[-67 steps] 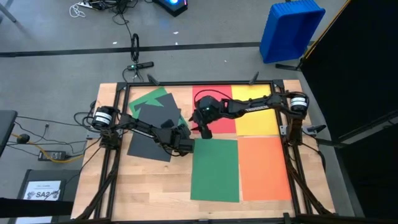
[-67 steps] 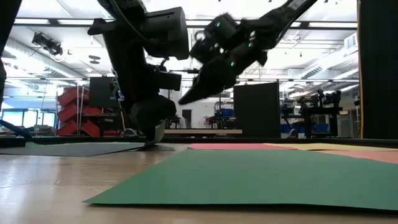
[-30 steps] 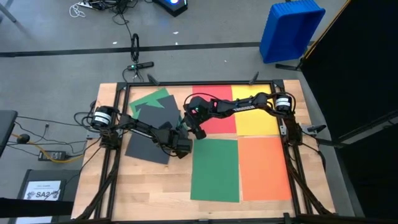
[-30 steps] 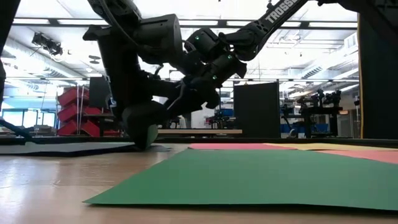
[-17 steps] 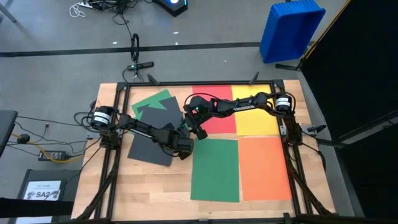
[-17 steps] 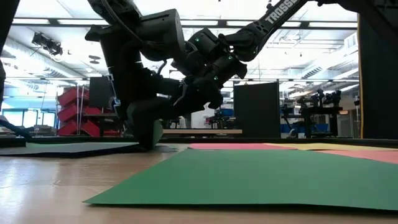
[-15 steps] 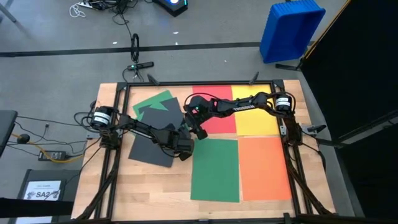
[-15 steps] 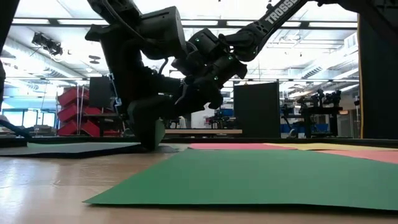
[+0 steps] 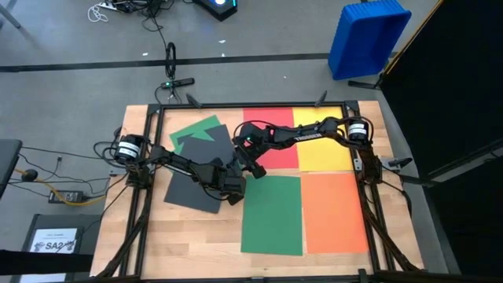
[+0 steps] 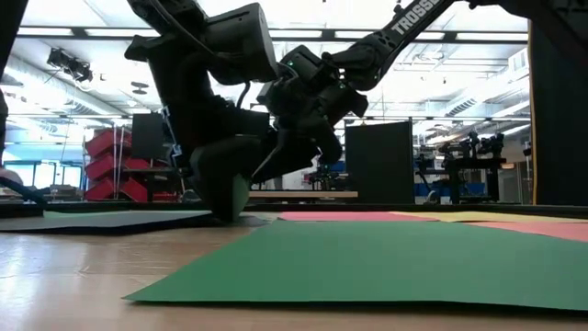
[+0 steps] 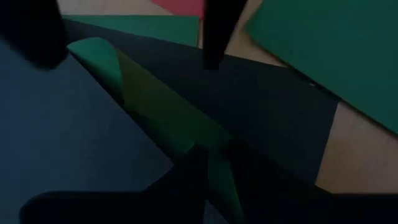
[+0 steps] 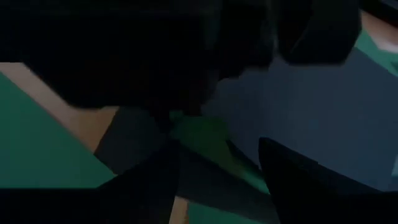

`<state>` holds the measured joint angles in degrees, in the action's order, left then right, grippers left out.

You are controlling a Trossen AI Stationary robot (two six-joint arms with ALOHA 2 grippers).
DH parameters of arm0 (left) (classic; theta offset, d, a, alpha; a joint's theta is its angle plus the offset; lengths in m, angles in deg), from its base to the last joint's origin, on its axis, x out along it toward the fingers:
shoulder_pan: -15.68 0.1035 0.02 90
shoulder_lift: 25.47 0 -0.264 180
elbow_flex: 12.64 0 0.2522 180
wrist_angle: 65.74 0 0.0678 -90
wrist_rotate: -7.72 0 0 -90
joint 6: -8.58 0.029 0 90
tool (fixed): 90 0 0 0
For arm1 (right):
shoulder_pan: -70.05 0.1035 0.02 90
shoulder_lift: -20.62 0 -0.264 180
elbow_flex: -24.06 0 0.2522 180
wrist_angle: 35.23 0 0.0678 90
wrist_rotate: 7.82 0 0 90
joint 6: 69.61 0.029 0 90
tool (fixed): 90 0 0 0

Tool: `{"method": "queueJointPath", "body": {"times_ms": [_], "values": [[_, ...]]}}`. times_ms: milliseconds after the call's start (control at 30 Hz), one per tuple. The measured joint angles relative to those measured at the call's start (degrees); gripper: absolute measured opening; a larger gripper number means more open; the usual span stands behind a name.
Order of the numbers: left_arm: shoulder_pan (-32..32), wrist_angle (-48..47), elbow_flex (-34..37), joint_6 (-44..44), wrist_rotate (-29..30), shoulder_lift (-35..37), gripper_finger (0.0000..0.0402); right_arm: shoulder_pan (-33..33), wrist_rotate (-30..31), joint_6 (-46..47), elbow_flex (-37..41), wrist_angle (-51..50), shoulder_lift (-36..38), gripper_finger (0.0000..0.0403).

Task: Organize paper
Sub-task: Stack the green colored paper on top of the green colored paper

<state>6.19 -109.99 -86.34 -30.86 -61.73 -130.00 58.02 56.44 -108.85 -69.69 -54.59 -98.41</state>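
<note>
A pile of dark grey paper (image 9: 195,169) lies over a green sheet (image 9: 194,127) at the table's left. My left gripper (image 9: 233,189) is shut on this pile's near right edge. My right gripper (image 9: 250,167) hangs open just beyond it, fingers slanting down over the raised edge; two fingers show in the left wrist view. Red (image 9: 275,141), yellow (image 9: 324,141), green (image 9: 271,214) and orange (image 9: 334,212) sheets lie flat on the right half. My left gripper pinches the pile's edge, where a curled strip of green paper (image 11: 180,130) runs between dark sheets into the fingers. It comes slanting down from the table's left. The edge (image 10: 241,195) is raised; the pile's remainder lies on the table. My right gripper: whether it touches the paper, I cannot tell.
A black frame (image 9: 251,106) runs around the table's edges. A blue bin (image 9: 368,35) stands on the floor beyond the far right corner. Bare wood (image 9: 189,236) shows near the front left.
My left gripper has tipped while holding the pile's edge, and has come down a little. The pile has slid slightly toward the table's right. My right gripper has tipped its fingers further down toward the left gripper.
</note>
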Motion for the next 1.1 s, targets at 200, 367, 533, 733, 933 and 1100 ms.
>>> {"method": "queueJointPath", "body": {"times_ms": [200,367,533,733,933,1100], "values": [[0.0,1.4,0.0,0.1,-0.8,0.0,0.0056,0.8,0.0,0.1,-0.1,1.5,-0.6,0.0186],[-0.1,1.2,0.0,0.0,-1.2,0.0,0.0056,0.9,-1.5,1.1,-1.7,-0.1,-4.5,0.0176],[-0.1,0.6,-0.2,0.1,-1.8,0.0,0.0056,1.3,-1.8,2.1,-2.2,-0.2,-5.4,0.0158],[-0.1,0.4,-0.3,0.4,-2.0,0.0,0.0056,0.7,-0.5,1.9,-2.1,-1.1,-4.5,0.0128],[-0.1,0.3,-0.3,0.5,-1.7,0.0,0.0056,0.8,-0.3,-0.9,-2.1,-2.6,-4.3,0.0083],[-0.1,0.2,-0.3,1.5,-2.1,0.3,0.0056,1.1,-0.3,-1.4,-2.1,-2.2,-4.3,0.0026]]}}
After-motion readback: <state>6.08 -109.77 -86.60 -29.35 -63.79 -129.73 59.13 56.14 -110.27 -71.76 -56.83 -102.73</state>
